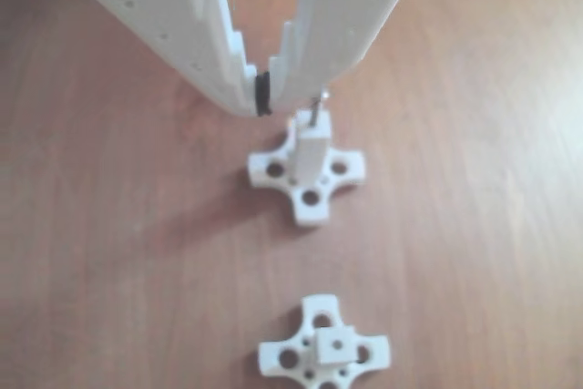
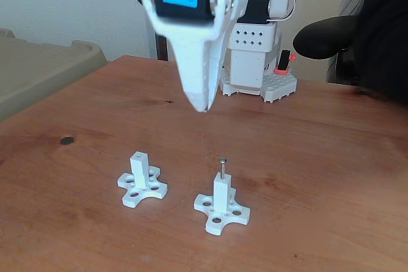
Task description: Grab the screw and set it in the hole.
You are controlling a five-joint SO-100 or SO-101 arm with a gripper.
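Standing upright in the hole (image 2: pixel 221 180) at the top of the right-hand white post (image 2: pixel 221 194) in the fixed view, the screw (image 2: pixel 222 167) has its dark head uppermost and its shank sunk into the post's end face. Above and behind that post, the gripper (image 2: pixel 203 107) hangs clear of it, its toothed fingers (image 1: pixel 239 70) drawn nearly together and holding nothing. To the left of that post sits a second white post (image 2: pixel 139 169) on its own cross-shaped base (image 2: pixel 143 188), both on the wooden table (image 2: pixel 319 157).
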